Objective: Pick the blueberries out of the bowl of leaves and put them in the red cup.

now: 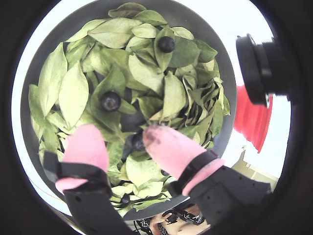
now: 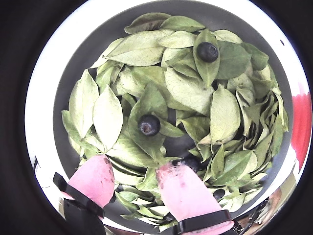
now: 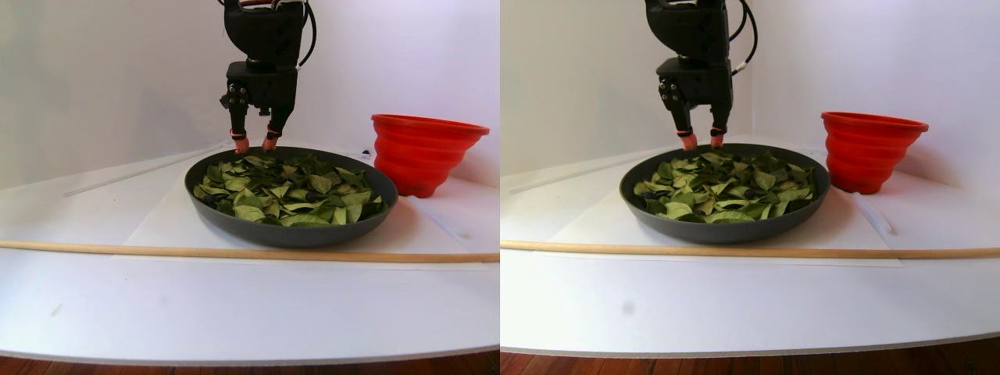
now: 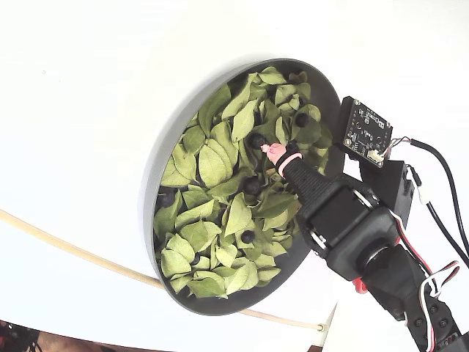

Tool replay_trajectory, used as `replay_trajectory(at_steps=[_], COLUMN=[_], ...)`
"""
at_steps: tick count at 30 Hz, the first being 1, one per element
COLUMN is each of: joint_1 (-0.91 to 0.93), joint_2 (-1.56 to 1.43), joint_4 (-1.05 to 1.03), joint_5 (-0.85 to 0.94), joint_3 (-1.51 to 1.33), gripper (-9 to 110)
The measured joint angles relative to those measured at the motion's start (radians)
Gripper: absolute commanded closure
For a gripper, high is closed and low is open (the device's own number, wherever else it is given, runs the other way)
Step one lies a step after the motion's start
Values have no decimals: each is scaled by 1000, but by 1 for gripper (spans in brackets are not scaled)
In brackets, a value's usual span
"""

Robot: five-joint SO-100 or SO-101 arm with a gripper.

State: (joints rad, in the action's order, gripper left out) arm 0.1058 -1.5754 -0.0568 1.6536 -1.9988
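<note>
Claw (image 1: 128, 138) spread, two pink fingertips (image 2: 95, 178) pointing down into the bowl (image 2: 68, 73), one at each side of a gap; nothing pinched. One berry (image 1: 138, 142) sits just beside the inner edge of the right tip in a wrist view, dark and partly hidden by that tip. In the stereo pair the claw (image 3: 255, 144) hangs over the far rim of the bowl (image 3: 291, 233), tips at about leaf level.

Berries counted in a wrist view: 4 visible. One at the right tip, one (image 2: 148, 125) in the open on a leaf near bowl centre, one (image 2: 207, 51) at the far side on a darker leaf, one (image 2: 218, 194) half-buried low right of the right fingertip. In the other wrist view a further dark one (image 1: 125, 198) shows near the bottom edge between the fingers; cannot tell if it matches any of the four.

Leaves (image 2: 142, 49): many, not countable, covering most of the bowl floor, bare grey patch left and top.

Cup (image 3: 423, 152): 1, red, upright on the table just beside the bowl, to its right in the stereo pair; its inside is not visible
</note>
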Motion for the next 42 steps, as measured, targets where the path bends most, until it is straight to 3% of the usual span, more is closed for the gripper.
replay_trajectory(at_steps=[42], joint_1=[0], joint_2=[215], joint_4=[80], joint_5=[-67], joint_3=[149], gripper=[85])
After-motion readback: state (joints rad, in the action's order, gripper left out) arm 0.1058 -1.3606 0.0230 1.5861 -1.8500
